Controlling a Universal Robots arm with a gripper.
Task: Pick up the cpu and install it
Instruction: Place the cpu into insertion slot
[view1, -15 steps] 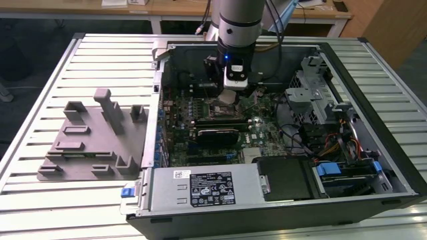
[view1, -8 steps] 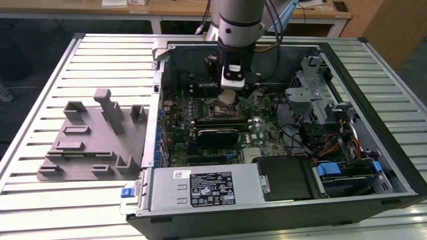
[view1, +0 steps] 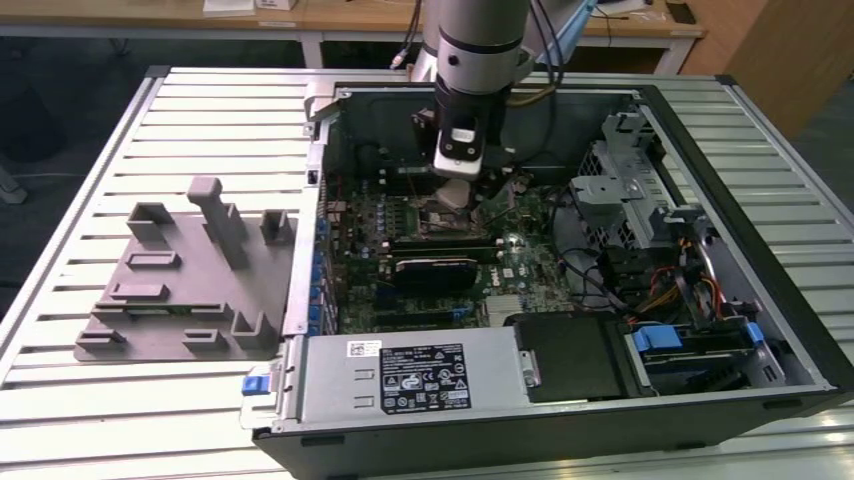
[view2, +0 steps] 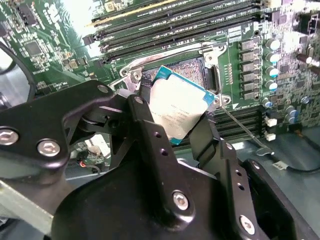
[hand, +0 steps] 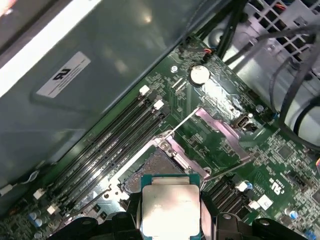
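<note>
Black gripper (view2: 177, 119) clamped on the flat square silver-topped cpu (view2: 175, 107), over the open socket.

Black open tower case (view1: 787, 330) lies on its side on the slatted metal table (view1: 200, 130). It holds the green motherboard (view1: 534, 265), a grey power-supply box (view1: 334, 385), a metal drive cage (view1: 627, 150) and cables (view1: 667, 290). Silver-framed socket (hand: 155, 167) on the board has its contact field exposed and its load plate (hand: 217, 130) hinged open. cpu is square, so no long axis. Its metal lid faces the wrist cameras and its edges sit skewed against the socket frame in both wrist views. Each of the two fingers (view2: 150, 140) presses an opposite edge of the cpu, at the tips. Can't tell if it touches the socket. Grey plastic fixture (view1: 174, 290) sits on the table beside the case, on the exterior view's left.
</note>
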